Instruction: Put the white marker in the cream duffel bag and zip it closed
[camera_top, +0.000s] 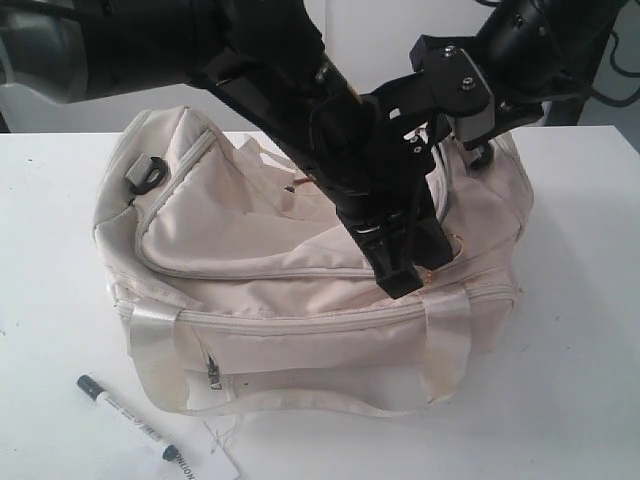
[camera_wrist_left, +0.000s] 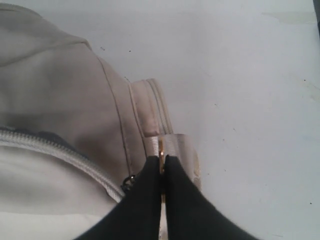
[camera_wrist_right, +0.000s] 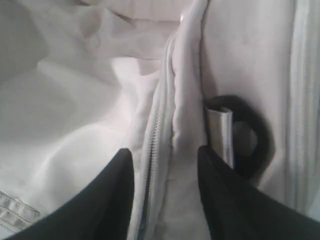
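Observation:
The white marker (camera_top: 128, 417) lies on the table in front of the cream duffel bag (camera_top: 250, 250), near its left corner, outside it. My left gripper (camera_top: 400, 275) reaches across to the bag's right front and is shut on the gold chain pull (camera_wrist_left: 161, 150) beside a shiny strap (camera_wrist_left: 180, 145). My right gripper (camera_top: 478, 148) is at the bag's far right end. In the right wrist view it (camera_wrist_right: 165, 155) stands open astride the zipper edge (camera_wrist_right: 155, 135), next to a black end ring (camera_wrist_right: 250, 142). Pale lining shows beside that edge.
A flat white paper tag (camera_top: 205, 462) with black letters lies by the marker's tail end. A second black ring (camera_top: 148, 172) sits on the bag's left end. The white table (camera_top: 560, 380) extends to the right of the bag.

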